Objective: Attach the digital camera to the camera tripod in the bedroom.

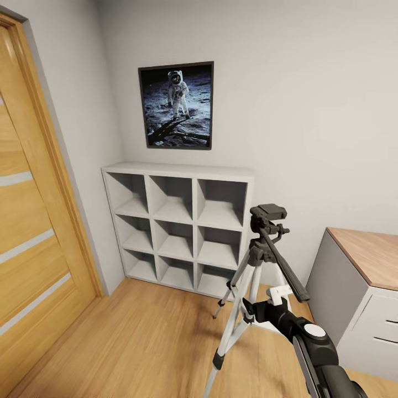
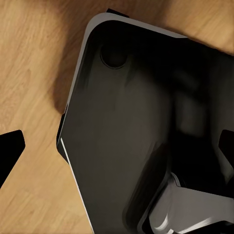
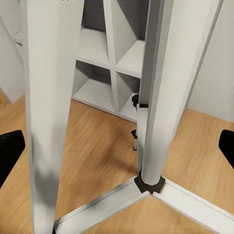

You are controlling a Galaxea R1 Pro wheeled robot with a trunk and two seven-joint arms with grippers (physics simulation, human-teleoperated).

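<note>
the right gripper (image 3: pixel 117 146), seen from the right wrist view, has its 2 dark fingertips (image 3: pixel 9 153) at opposite edges of the frame, wide apart, with nothing between them but the camera tripod (image 1: pixel 251 276) close ahead: 2 silver-grey legs (image 3: pixel 48 112) run nearly the full height of that view, and lower braces meet at a black joint (image 3: pixel 150 184) between the fingers' lines. in the head view the right arm (image 1: pixel 309 337) reaches in from the lower right, its white wrist bracket just beside the tripod's legs, below the black head (image 1: pixel 268 216). the tripod's long axis stands upright, its pan handle (image 1: pixel 284 265) slanting down toward the robot; the mounting plate on the head therefore lies above and slightly beyond the right gripper, and the right arm is judged the nearer to it. the left gripper (image 2: pixel 117 141), in the left wrist view, shows a dark fingertip (image 2: pixel 9 153) at each side, likewise spread and empty, hanging over a large dark rounded-cornered panel (image 2: pixel 146 122), probably part of the robot's own body, though this cannot be told for certain. the digital camera cannot be located in these views, so the attachment is judged not yet begun. the tripod's feet rest on a wood-plank floor (image 1: pixel 138 342). around it, the bedroom has light grey walls, a white cube shelf (image 1: pixel 177 226) of 9 open compartments behind the tripod, a framed astronaut picture (image 1: pixel 177 105) above the shelf, a wooden door (image 1: pixel 33 221) at left, and a wood-topped grey cabinet (image 1: pixel 359 293) at right.
</note>
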